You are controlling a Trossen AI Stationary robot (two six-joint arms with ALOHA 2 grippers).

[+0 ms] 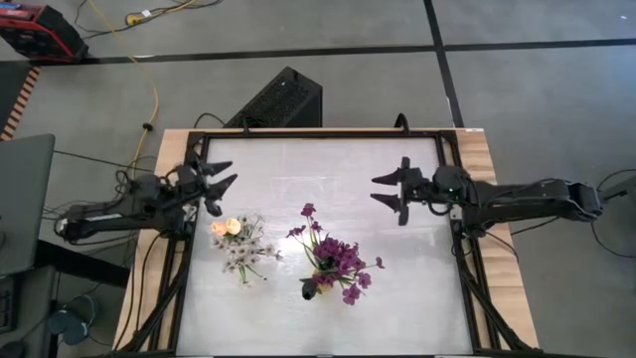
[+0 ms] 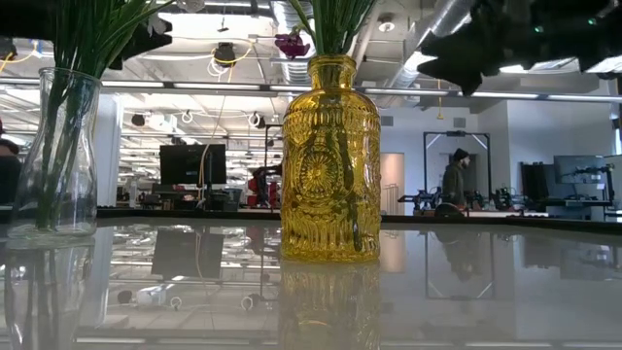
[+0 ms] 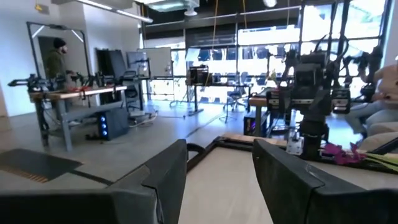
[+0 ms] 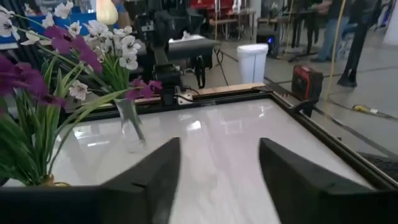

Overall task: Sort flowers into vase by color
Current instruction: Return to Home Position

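White blossoms and cream-peach tulips stand with their stems in a clear glass vase at the table's left. Purple flowers stand in a yellow patterned glass vase near the middle. My left gripper is open and empty above the table, beyond the clear vase. My right gripper is open and empty above the table's right half, to the far right of the yellow vase. Both bunches show in the right wrist view.
The white table top has a dark frame along its edges. A black box lies on the floor beyond the far edge. Desks, other robot arms and people show in the room behind.
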